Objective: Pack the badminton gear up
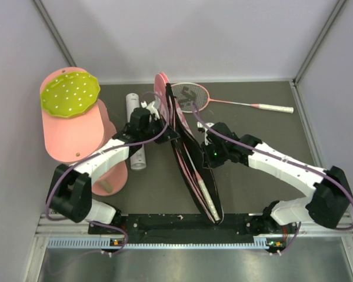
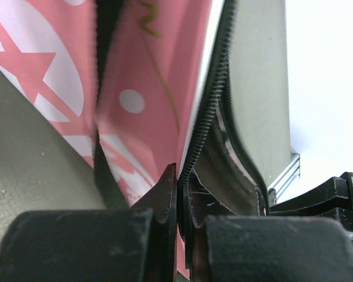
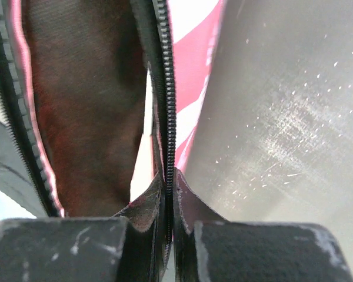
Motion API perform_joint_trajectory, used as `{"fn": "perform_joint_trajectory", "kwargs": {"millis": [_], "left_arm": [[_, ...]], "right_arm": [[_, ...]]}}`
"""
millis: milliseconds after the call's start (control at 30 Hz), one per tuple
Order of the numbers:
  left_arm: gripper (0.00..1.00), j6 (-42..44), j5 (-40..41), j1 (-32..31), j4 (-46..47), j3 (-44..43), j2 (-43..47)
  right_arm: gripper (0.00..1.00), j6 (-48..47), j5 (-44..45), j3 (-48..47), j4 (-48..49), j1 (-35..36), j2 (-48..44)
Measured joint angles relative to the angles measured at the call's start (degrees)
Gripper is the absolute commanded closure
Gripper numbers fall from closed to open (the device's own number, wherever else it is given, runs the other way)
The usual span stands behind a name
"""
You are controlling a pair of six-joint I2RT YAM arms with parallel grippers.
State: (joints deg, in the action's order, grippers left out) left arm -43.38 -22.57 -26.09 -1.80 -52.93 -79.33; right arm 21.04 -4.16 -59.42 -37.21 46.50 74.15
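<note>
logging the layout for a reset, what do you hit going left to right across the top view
pink cylinder with green dotted disc → white tube → left claw → pink bag → right claw → white racket handle

Top camera looks down from behind, wrist cameras close on shared bag

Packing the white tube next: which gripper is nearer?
Left. The left gripper, shut on the bag, sits beside the tube; the right gripper clamps the bag's far side.
</note>
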Motion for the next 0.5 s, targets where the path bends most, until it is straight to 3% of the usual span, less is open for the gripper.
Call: {"fn": "perform_joint_trajectory", "kwargs": {"millis": [167, 500], "left_arm": [[1.0, -0.22, -1.27, 0.24, 0.72, 0.9, -3.28], [1.0, 2.84, 1.07, 0.66, -4.48, -4.24, 2.93]], "right_arm": [[1.0, 0.0, 0.87, 0.96, 0.72, -0.02, 4.37], [1.0, -0.48, 1.14, -4.0, -0.31, 0.0, -1.22]]}}
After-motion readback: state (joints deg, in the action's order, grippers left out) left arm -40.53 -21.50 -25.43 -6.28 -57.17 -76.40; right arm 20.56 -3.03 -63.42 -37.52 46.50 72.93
